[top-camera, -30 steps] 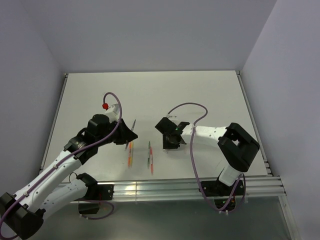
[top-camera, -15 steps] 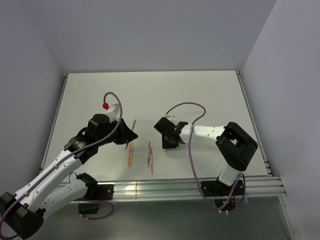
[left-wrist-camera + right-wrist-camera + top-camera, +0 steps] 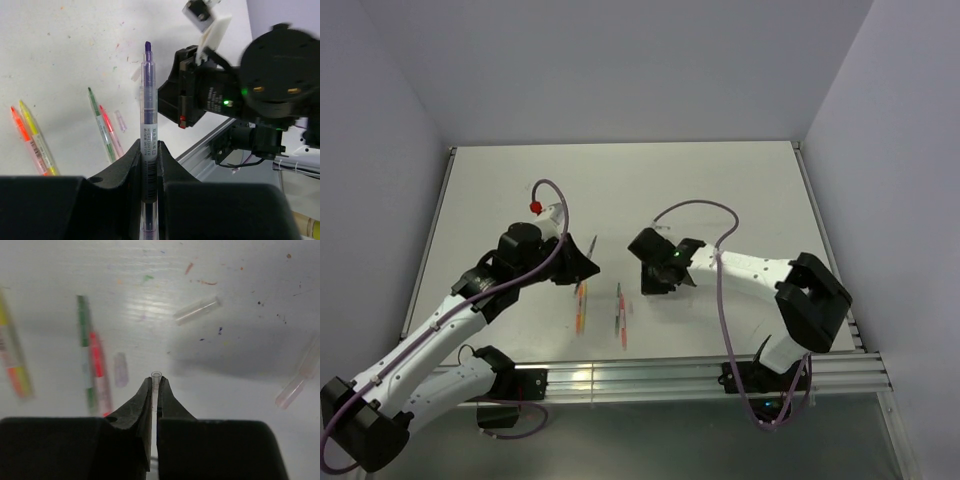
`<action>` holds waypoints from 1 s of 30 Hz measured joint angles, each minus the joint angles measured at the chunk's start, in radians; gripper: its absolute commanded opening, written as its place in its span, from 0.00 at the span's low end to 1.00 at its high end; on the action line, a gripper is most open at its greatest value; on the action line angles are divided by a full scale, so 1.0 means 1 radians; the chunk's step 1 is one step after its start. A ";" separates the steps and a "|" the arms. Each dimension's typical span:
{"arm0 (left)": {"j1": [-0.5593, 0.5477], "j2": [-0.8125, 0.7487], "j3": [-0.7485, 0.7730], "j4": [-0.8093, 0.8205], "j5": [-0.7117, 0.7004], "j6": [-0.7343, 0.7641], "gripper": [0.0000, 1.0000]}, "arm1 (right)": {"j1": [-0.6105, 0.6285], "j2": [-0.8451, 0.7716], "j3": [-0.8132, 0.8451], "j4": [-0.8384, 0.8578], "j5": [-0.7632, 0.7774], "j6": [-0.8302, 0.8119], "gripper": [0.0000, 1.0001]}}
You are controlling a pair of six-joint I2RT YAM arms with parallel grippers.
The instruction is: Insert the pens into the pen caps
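My left gripper [image 3: 149, 148] is shut on a purple pen [image 3: 148, 105]. The pen sticks out forward with its bare tip toward the right arm. In the top view this gripper [image 3: 576, 267] hangs over the table's left middle, the pen [image 3: 591, 246] slanting up from it. My right gripper [image 3: 155, 384] is shut on a clear pen cap [image 3: 156, 375], whose open end pokes out past the fingertips. In the top view it [image 3: 657, 281] hovers just right of the pens on the table. An orange and yellow pair [image 3: 581, 305] and a green and pink pair [image 3: 620, 314] lie flat there.
Loose clear caps lie on the white table: one [image 3: 197, 310] beyond the right gripper, one [image 3: 120, 370] beside the green and pink pens [image 3: 90, 360], and more at the right edge [image 3: 295, 386]. The aluminium rail [image 3: 670, 372] runs along the near edge.
The right gripper's jaws have closed on the clear cap, and that arm has stretched slightly left. The left arm has barely moved with the purple pen.
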 measured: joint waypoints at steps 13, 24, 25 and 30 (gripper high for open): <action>-0.024 0.025 0.135 0.041 0.012 0.022 0.00 | -0.174 -0.063 0.463 0.124 -0.121 0.287 0.00; -0.061 0.036 0.182 0.032 0.000 0.052 0.00 | -0.205 -0.035 0.462 0.175 -0.187 0.373 0.00; -0.061 0.036 0.182 0.029 0.000 0.052 0.00 | -0.204 -0.040 0.462 0.178 -0.187 0.374 0.00; -0.061 0.037 0.182 0.021 -0.008 0.053 0.00 | -0.204 -0.080 0.460 0.192 -0.185 0.376 0.00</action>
